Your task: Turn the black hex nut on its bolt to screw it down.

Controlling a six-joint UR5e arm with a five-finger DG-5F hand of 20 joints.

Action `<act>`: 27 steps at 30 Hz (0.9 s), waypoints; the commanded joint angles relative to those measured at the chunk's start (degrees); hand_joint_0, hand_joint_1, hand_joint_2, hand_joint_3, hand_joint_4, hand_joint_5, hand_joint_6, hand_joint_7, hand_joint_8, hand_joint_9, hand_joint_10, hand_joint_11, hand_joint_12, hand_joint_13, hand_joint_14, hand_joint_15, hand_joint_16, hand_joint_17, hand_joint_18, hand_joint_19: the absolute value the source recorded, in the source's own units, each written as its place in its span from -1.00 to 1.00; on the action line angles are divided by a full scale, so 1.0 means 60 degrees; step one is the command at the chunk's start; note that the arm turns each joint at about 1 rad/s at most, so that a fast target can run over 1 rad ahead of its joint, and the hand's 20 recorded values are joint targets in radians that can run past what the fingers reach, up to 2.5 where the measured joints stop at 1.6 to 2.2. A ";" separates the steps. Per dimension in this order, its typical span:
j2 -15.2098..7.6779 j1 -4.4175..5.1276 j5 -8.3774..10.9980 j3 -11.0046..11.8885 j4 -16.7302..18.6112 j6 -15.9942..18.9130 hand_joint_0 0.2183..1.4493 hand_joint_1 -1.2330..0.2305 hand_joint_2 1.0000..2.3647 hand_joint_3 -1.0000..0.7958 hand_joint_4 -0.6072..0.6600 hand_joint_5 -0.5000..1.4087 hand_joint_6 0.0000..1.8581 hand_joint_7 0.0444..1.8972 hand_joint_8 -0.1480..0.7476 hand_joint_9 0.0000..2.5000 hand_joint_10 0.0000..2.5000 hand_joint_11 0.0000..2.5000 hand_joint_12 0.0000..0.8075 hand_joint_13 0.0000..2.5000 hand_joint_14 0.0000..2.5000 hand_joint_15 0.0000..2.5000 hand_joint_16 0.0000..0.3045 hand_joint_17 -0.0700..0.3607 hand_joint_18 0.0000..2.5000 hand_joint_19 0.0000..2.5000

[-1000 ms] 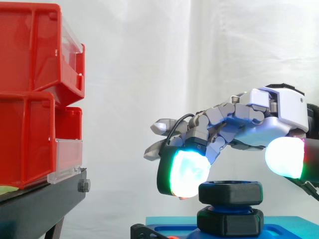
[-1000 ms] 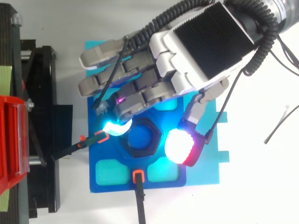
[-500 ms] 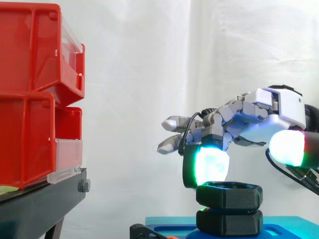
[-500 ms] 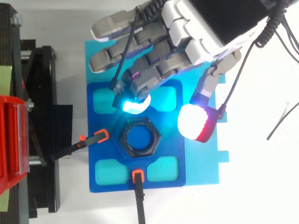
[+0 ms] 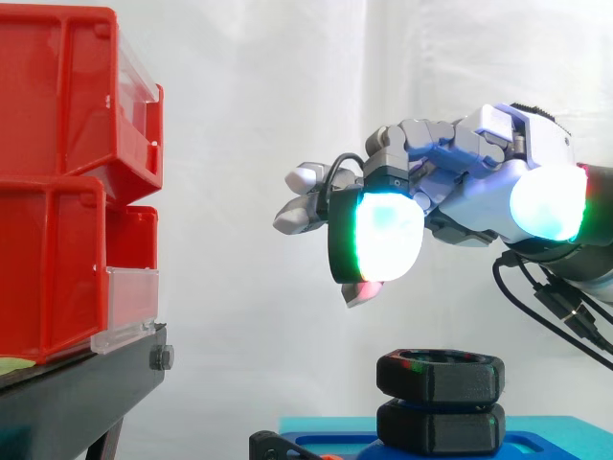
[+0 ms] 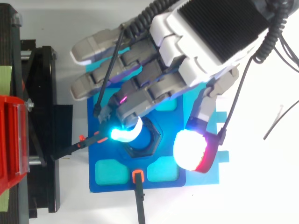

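White curtain backs the tabletop [image 6: 261, 191], where a blue fixture [image 6: 205, 173] carries the black hex nut [image 5: 441, 376], stacked on a matching black hex base [image 5: 441, 427]. The hand [image 5: 484, 196] hovers well above the nut, fingers loosely spread, grasping nothing. Red bins [image 5: 57, 192] stand at the left.

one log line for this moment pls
hand: open, empty | position: above black hex nut, no contact | nut: atop lower black hex piece on blue plate

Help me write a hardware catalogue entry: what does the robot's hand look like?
The hand has a white shell with a black ribbed panel on its back, and grey segmented fingers. Its thick fingertips glow: one cyan-green, one white edged red.
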 commanded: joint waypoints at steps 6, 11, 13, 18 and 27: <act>-0.0015 0.0404 0.0535 -0.0143 -0.0176 -0.0424 -0.54 0.21 -1.00 -0.44 0.33 -0.58 -0.46 0.18 -0.11 -0.36 -0.99 -0.77 -0.26 -0.67 -1.00 -0.93 -0.78 -0.33 -0.95 -0.95; 0.0000 0.0726 0.1136 -0.0626 0.0190 -0.0688 -0.54 0.21 -1.00 -0.44 0.32 -0.58 -0.46 0.09 -0.11 -0.36 -0.99 -0.78 -0.26 -0.67 -1.00 -0.94 -0.78 -0.32 -0.95 -0.95; -0.0015 0.0770 0.1180 -0.0656 0.0249 -0.0688 -0.54 0.20 -1.00 -0.44 0.32 -0.58 -0.46 0.08 -0.11 -0.37 -0.99 -0.79 -0.26 -0.67 -1.00 -0.94 -0.78 -0.32 -0.95 -0.94; -0.0176 0.0858 0.1238 -0.0641 0.0366 -0.0688 -0.54 0.20 -1.00 -0.44 0.31 -0.58 -0.46 0.05 -0.11 -0.37 -0.99 -0.78 -0.27 -0.67 -1.00 -0.94 -0.78 -0.32 -0.94 -0.94; -0.0660 0.0872 0.1180 -0.0055 0.0410 -0.0468 -0.53 0.20 -1.00 -0.44 0.30 -0.56 -0.46 0.24 -0.11 -0.37 -0.99 -0.78 -0.27 -0.67 -1.00 -0.94 -0.78 -0.33 -0.95 -0.94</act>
